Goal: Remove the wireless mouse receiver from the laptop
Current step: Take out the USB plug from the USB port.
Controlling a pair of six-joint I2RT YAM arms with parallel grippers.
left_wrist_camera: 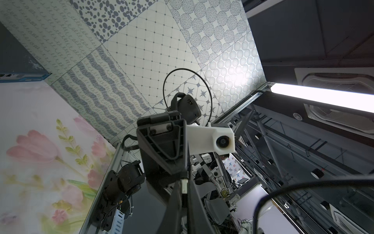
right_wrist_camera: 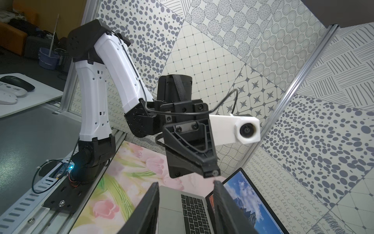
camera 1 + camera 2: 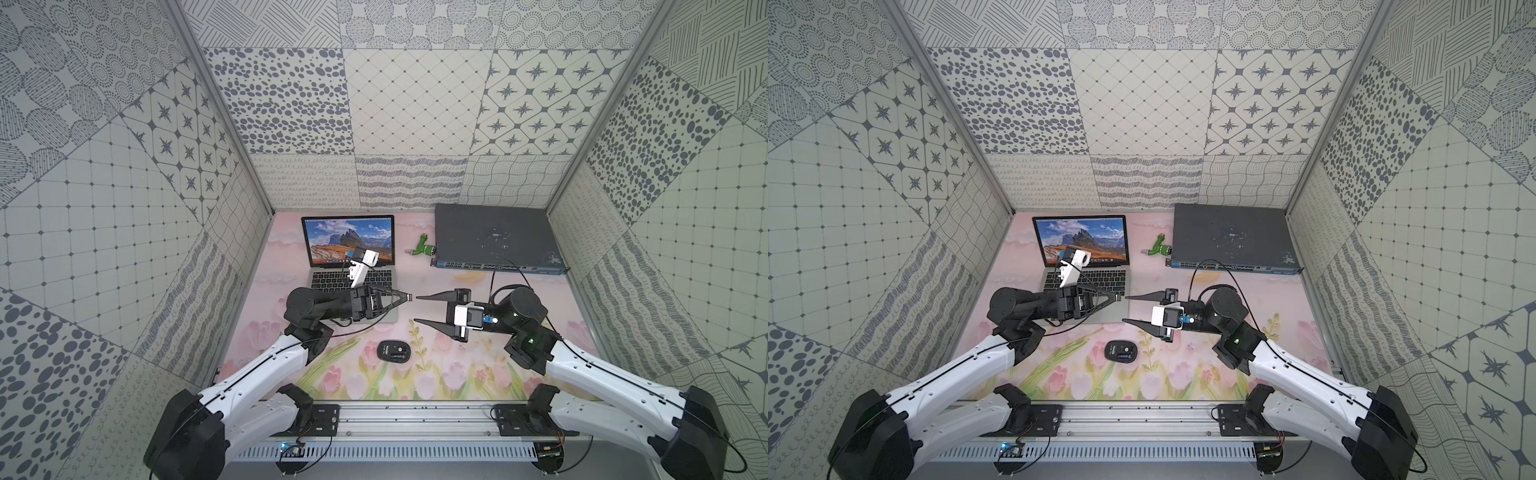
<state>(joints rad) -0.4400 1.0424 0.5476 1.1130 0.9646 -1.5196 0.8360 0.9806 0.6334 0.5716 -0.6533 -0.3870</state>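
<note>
Pinched at tip of closed left gripper (image 3: 404, 297): wireless mouse receiver (image 1: 184, 185), apparently free of laptop (image 3: 332, 279), long axis pointing toward right gripper (image 3: 415, 309), jaws apart, just beside.

No text seems legible, even on laptop (image 2: 194, 210).

We see soft, even light in both top views, walls (image 3: 104, 208) bowed at the edges; a ceiling lamp (image 1: 323, 97) glares in the left wrist view.
</note>
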